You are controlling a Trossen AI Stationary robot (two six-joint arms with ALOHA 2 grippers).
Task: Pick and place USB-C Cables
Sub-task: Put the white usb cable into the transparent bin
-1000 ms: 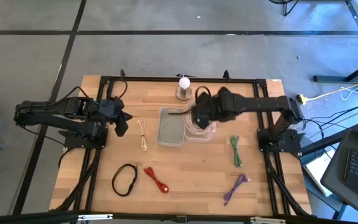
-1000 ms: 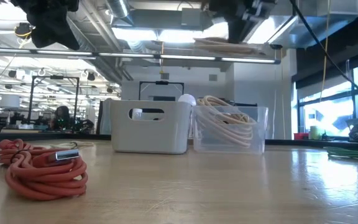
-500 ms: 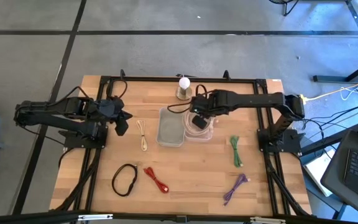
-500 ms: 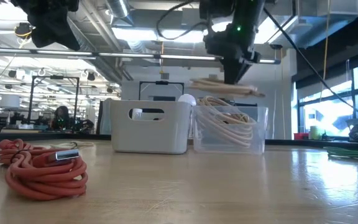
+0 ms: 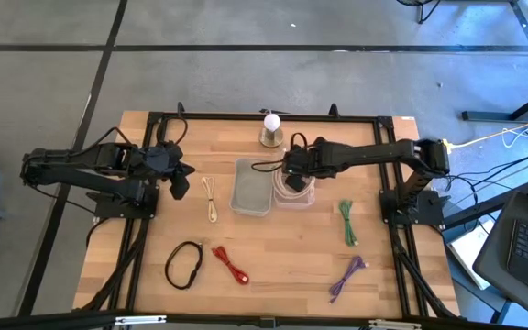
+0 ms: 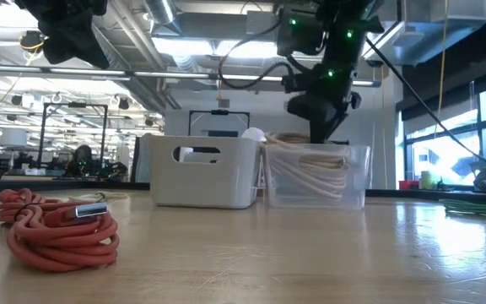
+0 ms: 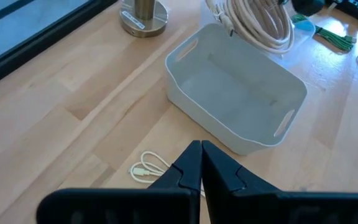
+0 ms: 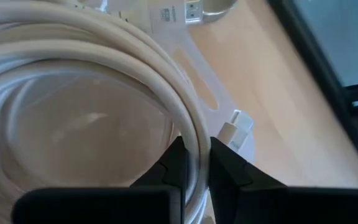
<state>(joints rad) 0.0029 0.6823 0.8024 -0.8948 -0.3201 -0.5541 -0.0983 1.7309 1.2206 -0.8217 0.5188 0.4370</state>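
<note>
Left gripper (image 5: pixel 180 180) hangs above the left part of the wooden table (image 5: pixel 282 266), its fingers (image 7: pixel 194 168) pressed together with nothing between them. On the boards just beside it lies a small cream-white cable (image 5: pixel 211 199). Nearer the table's front edge are the black loop (image 5: pixel 183 264) and, beside it, the red bundle (image 5: pixel 231 264).

At the table's middle stands the white bin (image 5: pixel 251 188), with the clear bin (image 6: pixel 315 176) touching its right side. Right gripper (image 5: pixel 293 178) is down at the clear bin's mouth, its fingers (image 8: pixel 178 163) pinching a strand of the cream-white coil (image 8: pixel 86 74). That coil sits at the top of the other cream-white coils in the clear bin; whether it rests on them cannot be told.

Further right, the green bundle (image 5: pixel 347 223) lies on the boards, and the purple bundle (image 5: pixel 346 275) lies toward the front right.
</note>
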